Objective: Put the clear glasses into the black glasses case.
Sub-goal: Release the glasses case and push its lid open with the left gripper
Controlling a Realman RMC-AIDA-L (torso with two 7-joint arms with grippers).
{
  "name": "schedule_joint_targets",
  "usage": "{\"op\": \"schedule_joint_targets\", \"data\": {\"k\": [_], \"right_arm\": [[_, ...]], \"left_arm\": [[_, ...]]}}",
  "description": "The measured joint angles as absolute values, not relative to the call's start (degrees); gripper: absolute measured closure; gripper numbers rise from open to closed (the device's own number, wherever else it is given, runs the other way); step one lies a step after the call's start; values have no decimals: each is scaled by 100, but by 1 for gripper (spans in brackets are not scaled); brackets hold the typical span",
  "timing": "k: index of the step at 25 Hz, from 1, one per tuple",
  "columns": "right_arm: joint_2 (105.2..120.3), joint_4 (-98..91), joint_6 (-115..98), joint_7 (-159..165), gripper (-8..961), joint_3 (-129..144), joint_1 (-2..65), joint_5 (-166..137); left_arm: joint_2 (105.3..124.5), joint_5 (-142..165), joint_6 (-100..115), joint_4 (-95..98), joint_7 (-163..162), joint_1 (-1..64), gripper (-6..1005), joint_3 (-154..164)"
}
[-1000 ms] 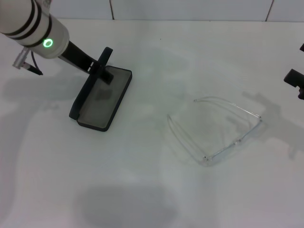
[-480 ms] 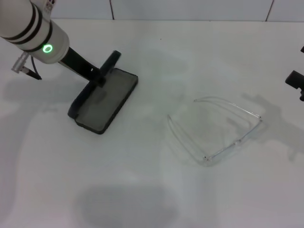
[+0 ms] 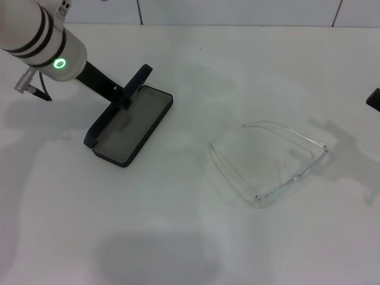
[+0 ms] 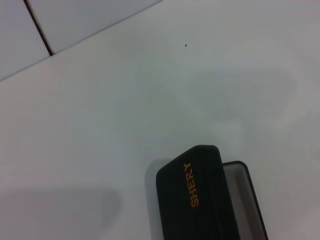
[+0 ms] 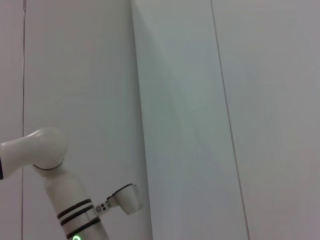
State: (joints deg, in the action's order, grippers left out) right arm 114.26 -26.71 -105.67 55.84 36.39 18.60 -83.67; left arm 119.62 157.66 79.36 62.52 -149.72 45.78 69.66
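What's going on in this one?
The left gripper is at the black case on the table's left side, with the lid raised and the grey lining showing. The clear glasses lie untouched on the table to the case's right, arms unfolded. Only a sliver of the right gripper shows at the right edge. Nothing is in the case yet.

black case [image 3: 127,123], orange lettering [image 4: 190,184]
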Motion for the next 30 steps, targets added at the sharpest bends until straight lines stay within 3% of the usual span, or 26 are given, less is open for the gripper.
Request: {"op": "schedule_joint_targets", "data": {"k": [14,19,24,30], "right_arm": [[11425,-2666,-10776,5573,68,3483,1643,-8223],[11425,-2554,-10869,5539,68,3408,1610,-8218],[11425,-2523,-10932,5519,69,3408,1603,-8217],[11426,-2520,-10968,5519,68,3410,1583,-8217]], "left_arm": [[11970,15577,8276,7435,-14951,4243,729,7576],[11971,15579,8421,7936,-15017,4012,906,7838],[11976,15615,8429,7984,-15231,3990,948,7854],[11977,15624,8436,8041,-15248,3971,743,8066]]}}
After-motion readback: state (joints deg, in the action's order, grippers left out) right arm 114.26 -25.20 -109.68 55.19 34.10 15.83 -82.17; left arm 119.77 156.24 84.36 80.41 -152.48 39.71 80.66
